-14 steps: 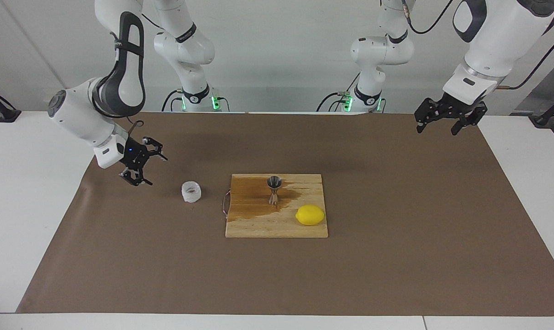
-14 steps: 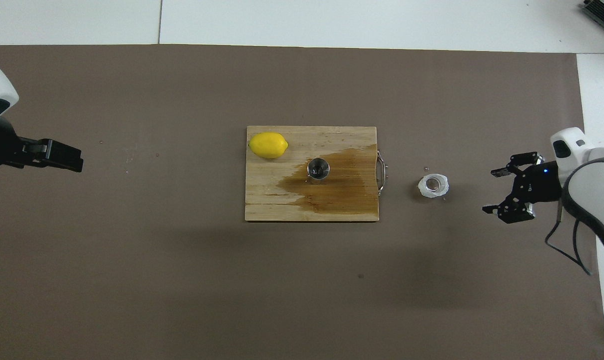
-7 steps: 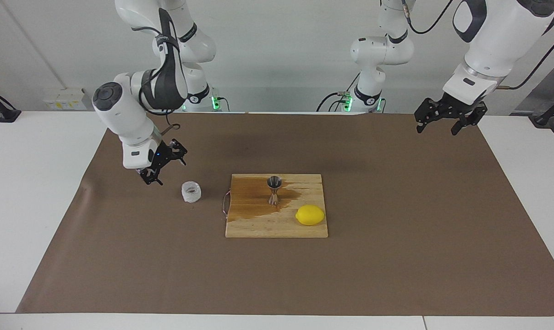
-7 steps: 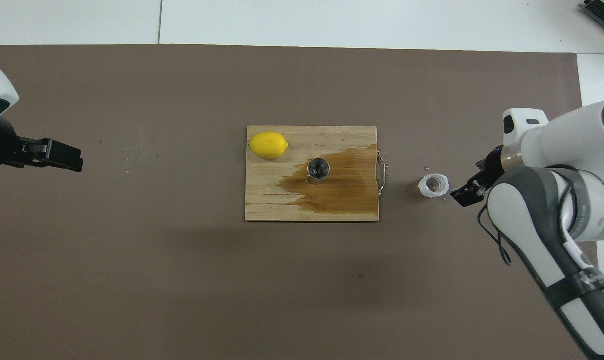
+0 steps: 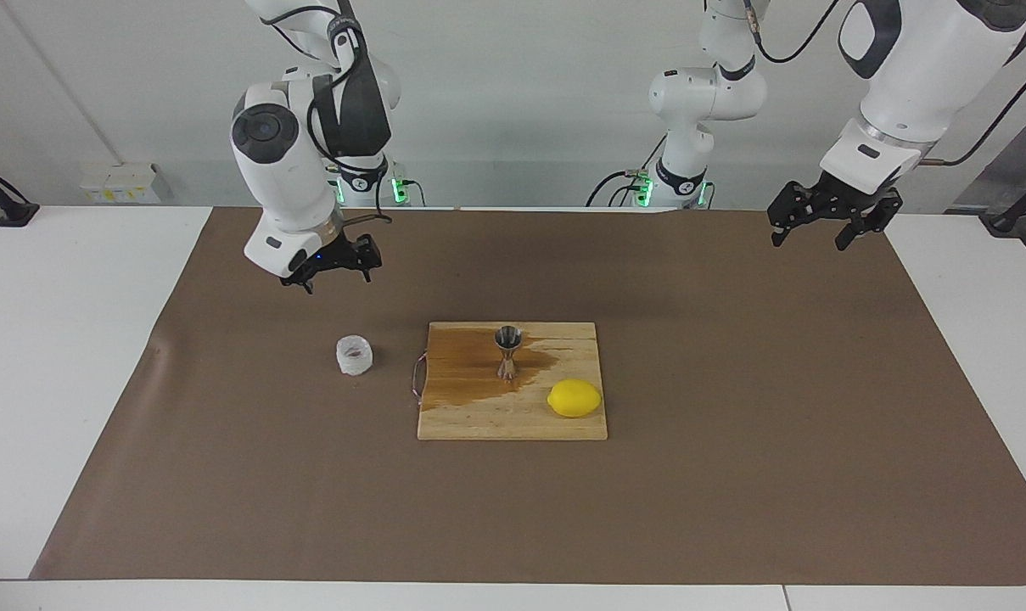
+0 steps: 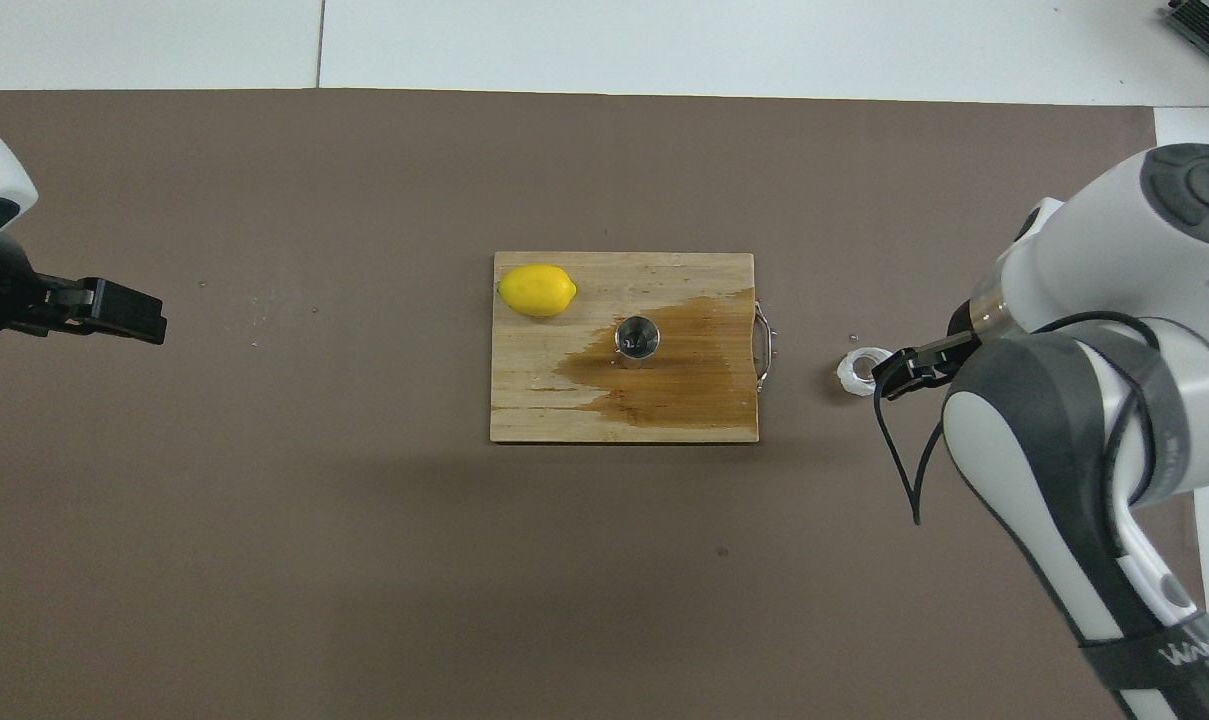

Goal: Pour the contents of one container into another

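The glass cup (image 5: 354,355), stood upright on the desk (image 5: 733,492) beside the board bearing the jigger (image 5: 507,351), is overhung by the empty, open right hand (image 5: 333,265); the left hand (image 5: 825,222), open, is parked well apart.

A robot lab: two white arms (image 5: 300,161) mounted at a white desk (image 5: 46,356) under brown paper (image 5: 733,475), bare wall, trailing cables.

1. A steel jigger (image 6: 637,337) stands mid-board on the wooden cutting board (image 6: 564,410), in a wet stain (image 6: 689,375).
2. A lemon (image 6: 536,290) lies at the board's corner.
3. The right gripper (image 6: 899,370) overlaps the glass cup (image 6: 853,369).
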Available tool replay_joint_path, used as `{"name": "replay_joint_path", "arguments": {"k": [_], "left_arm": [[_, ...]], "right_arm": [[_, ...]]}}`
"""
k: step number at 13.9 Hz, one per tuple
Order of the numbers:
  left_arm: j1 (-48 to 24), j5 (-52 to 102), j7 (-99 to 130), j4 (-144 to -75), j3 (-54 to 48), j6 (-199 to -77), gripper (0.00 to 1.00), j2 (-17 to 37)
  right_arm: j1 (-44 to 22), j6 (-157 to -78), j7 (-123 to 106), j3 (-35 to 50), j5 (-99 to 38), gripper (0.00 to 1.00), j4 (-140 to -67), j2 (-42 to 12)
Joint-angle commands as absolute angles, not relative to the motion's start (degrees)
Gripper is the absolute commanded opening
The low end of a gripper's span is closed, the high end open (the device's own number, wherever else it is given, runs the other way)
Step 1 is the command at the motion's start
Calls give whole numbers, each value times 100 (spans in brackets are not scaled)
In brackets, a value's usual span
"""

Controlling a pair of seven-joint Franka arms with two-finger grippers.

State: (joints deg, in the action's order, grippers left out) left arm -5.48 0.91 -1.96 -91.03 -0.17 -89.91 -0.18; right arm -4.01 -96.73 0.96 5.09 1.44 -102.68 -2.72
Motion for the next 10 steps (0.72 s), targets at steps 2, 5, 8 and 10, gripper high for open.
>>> {"name": "replay_joint_path", "arguments": {"k": [2, 5, 8, 10], "left_arm": [[-510, 0, -202, -9255, -35, -8965, 100, -167], [-510, 0, -202, -9255, -35, -8965, 100, -167], [-510, 9, -202, -9255, -35, -8965, 100, -167], [-510, 0, -202, -9255, -35, -8965, 100, -167]], "right_arm": [[-80, -8651, 1081, 457, -263, 100, -9116, -290], [219, -8569, 1046, 457, -237, 100, -9035, -106], [272, -8622, 1055, 466, -299, 100, -9061, -53], [272, -8622, 1055, 466, -299, 100, -9070, -44]]}}
